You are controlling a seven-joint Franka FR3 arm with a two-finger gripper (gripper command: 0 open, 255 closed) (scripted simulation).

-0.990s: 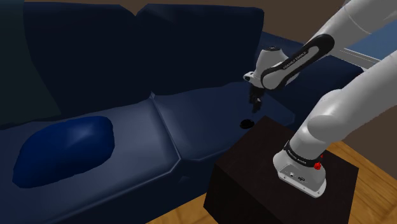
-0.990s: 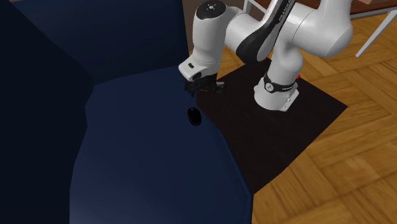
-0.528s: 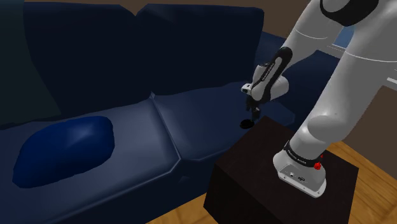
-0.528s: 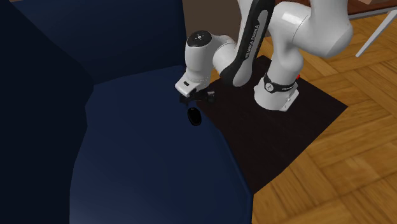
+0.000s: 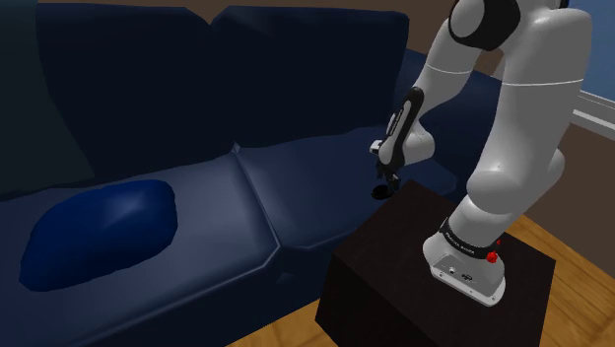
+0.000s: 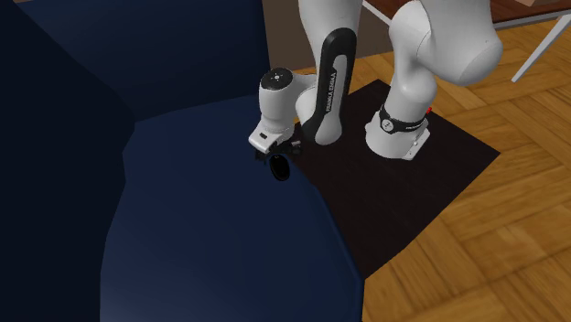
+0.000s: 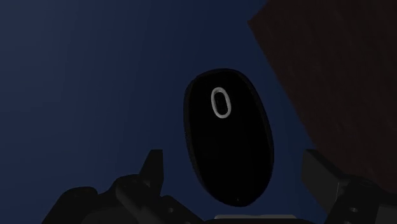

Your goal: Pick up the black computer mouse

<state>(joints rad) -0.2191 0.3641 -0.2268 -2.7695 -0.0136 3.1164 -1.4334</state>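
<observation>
The black computer mouse (image 7: 228,137), oval with a grey scroll wheel, lies on the dark blue sofa seat (image 5: 296,187) close to the seat's edge by the stand. My gripper (image 7: 236,175) hangs right over it, open, with one black finger (image 7: 153,167) on each side of the mouse and no visible contact. From the shoulder view the gripper (image 5: 384,181) sits just above the mouse (image 5: 379,193). The second exterior view has the mouse (image 6: 279,169) partly covered by the gripper (image 6: 276,155).
The dark stand (image 5: 394,266) borders the seat right beside the mouse. A blue cushion (image 5: 99,232) lies far off at the shoulder view's left. The sofa backrest (image 5: 197,79) rises behind. Wooden floor (image 6: 476,238) surrounds the stand.
The arm has folded upward while the hand came down and slightly toward the sofa, from well above the mouse to just over it. The mouse has not moved.
</observation>
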